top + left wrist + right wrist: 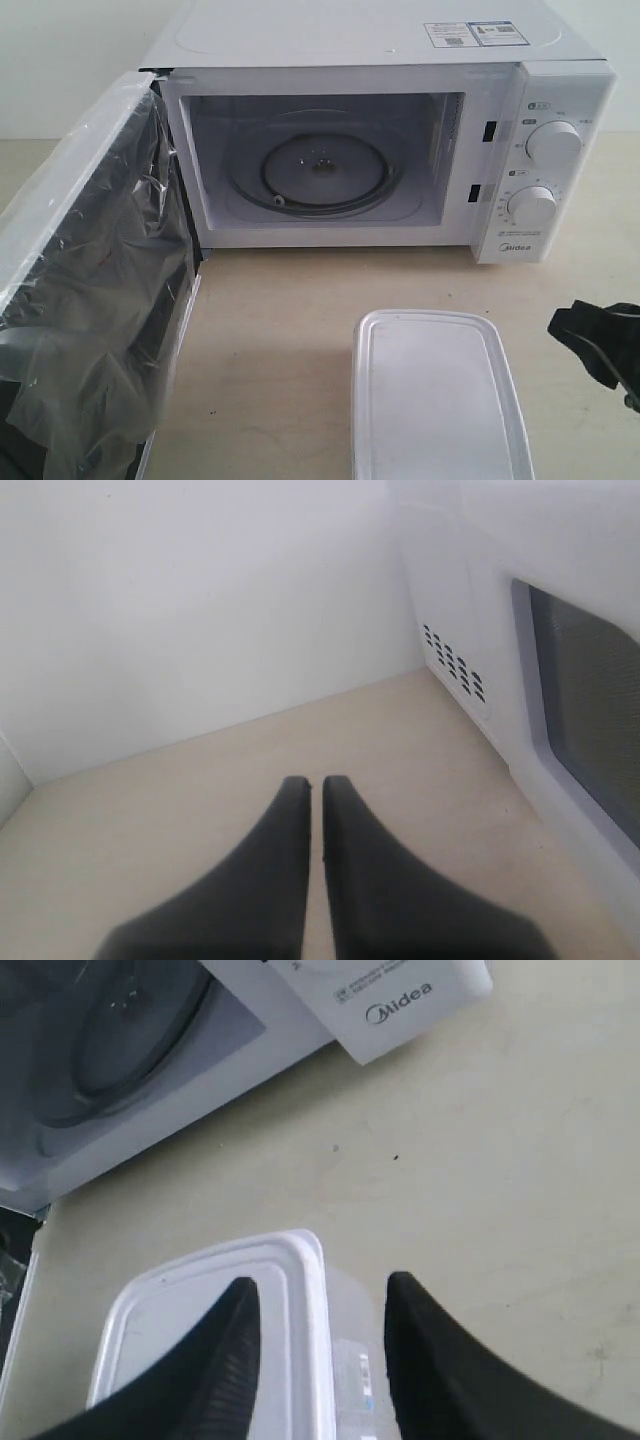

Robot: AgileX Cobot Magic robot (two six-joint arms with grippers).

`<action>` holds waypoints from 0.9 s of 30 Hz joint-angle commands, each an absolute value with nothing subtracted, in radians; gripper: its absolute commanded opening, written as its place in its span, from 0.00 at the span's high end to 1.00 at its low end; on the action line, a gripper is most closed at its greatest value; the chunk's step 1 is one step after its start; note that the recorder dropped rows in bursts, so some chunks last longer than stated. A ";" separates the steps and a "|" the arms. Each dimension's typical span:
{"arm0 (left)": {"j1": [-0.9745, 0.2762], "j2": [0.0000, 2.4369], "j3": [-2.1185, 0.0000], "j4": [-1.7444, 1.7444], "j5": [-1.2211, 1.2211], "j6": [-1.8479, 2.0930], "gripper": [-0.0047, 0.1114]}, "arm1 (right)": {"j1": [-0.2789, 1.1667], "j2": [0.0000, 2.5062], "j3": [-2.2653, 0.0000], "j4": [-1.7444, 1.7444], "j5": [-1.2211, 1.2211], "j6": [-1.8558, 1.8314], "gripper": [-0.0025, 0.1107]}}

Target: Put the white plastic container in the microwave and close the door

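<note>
The white plastic container (440, 400) lies flat on the table in front of the microwave (380, 40), lid on. The door (90, 280) hangs wide open at the left, with crumpled clear film over its dark window. Inside, the glass turntable (322, 170) is bare. My right gripper (590, 335) hovers just right of the container, apart from it. In the right wrist view it (322, 1282) is open, its fingers framing the rim of the container (200, 1300) with nothing gripped. My left gripper (313, 780) is shut and empty above the table, beside the microwave's vented side wall (455, 665).
The open door's outer face (590, 700) stands close to my left gripper. Two round knobs (552, 143) sit on the control panel at the right. Beige table (280, 330) stretches between the container and the microwave. A white wall (200, 610) is behind.
</note>
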State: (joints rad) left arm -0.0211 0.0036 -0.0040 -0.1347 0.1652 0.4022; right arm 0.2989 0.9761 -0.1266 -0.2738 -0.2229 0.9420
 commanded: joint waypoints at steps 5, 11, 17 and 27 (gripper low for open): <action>-0.018 0.000 0.000 -0.139 0.158 0.388 0.92 | 0.298 0.978 -0.006 -0.057 -0.377 0.664 0.66; -0.018 0.000 0.000 -0.139 0.158 0.388 0.92 | 0.298 0.978 0.000 -0.084 -0.520 0.760 0.66; -0.018 0.000 0.000 -0.139 0.158 0.388 0.92 | 0.298 0.978 -0.102 0.023 -0.740 0.667 0.66; -0.018 0.000 0.000 -0.139 0.158 0.388 0.92 | 0.298 0.980 -0.304 -0.146 -0.106 0.776 0.66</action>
State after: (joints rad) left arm -0.0211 0.0036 -0.0040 -0.1347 0.1652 0.4022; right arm 0.2989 0.9779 -0.2939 -0.1312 -0.1852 0.7740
